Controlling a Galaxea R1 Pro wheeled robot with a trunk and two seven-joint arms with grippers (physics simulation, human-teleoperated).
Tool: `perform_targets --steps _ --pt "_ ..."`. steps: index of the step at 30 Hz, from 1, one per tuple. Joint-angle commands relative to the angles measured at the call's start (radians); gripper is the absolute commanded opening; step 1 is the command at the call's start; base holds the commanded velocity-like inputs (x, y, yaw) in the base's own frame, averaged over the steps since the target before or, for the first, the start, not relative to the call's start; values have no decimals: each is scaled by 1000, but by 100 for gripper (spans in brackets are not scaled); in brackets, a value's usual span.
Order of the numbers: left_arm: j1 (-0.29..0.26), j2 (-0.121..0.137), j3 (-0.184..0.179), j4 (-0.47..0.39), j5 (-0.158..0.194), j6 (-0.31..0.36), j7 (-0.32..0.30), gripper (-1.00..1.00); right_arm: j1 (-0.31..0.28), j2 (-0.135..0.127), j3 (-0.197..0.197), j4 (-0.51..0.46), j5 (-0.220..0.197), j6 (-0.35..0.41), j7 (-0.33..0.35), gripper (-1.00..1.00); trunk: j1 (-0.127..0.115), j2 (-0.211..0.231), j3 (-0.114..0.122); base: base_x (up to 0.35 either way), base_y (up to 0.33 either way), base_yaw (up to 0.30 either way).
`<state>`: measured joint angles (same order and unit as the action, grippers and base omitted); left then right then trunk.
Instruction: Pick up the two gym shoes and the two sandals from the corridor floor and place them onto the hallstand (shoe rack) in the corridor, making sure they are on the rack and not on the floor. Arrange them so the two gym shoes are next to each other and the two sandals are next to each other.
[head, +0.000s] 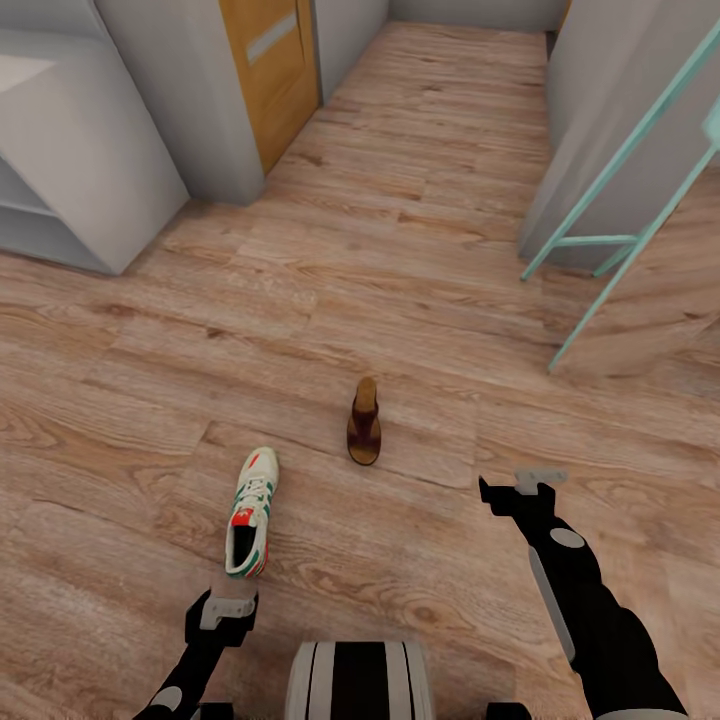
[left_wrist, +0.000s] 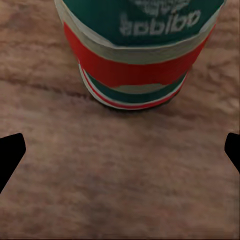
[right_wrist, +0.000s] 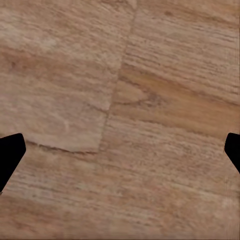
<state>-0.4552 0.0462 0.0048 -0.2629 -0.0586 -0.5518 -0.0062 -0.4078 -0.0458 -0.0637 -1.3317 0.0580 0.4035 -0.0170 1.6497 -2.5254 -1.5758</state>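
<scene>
One white gym shoe (head: 252, 512) with green stripes and red accents lies on the wood-plank corridor floor (head: 400, 250), toe pointing away from me. Its heel (left_wrist: 132, 60) fills the far part of the left wrist view. My left gripper (head: 222, 625) (left_wrist: 120, 155) hovers just behind that heel, open, with nothing between its fingertips (left_wrist: 11, 155). One brown sandal (head: 364, 422) lies farther out, to the right of the shoe. My right gripper (head: 517, 497) (left_wrist: 120, 155) hangs open over bare planks, right of and nearer than the sandal.
A pale-grey unit with open shelves (head: 70, 170) stands at the far left; I cannot tell whether it is the hallstand. An orange wooden door (head: 270, 70) sits in the grey wall beyond it. Teal metal legs (head: 600, 240) slant down at the right.
</scene>
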Motion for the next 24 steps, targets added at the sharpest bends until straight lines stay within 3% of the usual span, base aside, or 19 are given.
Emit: perform_targets --steps 1,19,24 --pt "0 0 1 1 -6 -3 0 100 0 0 1 -1 6 6 -1 100 0 0 -6 0 0 0" --pt "-1 -2 0 1 -7 -3 1 100 0 0 1 -1 6 6 -1 100 0 0 -16 3 0 0" --pt "-1 -3 -1 1 -6 -3 1 100 0 0 1 -1 6 6 -1 100 0 0 -16 179 0 0"
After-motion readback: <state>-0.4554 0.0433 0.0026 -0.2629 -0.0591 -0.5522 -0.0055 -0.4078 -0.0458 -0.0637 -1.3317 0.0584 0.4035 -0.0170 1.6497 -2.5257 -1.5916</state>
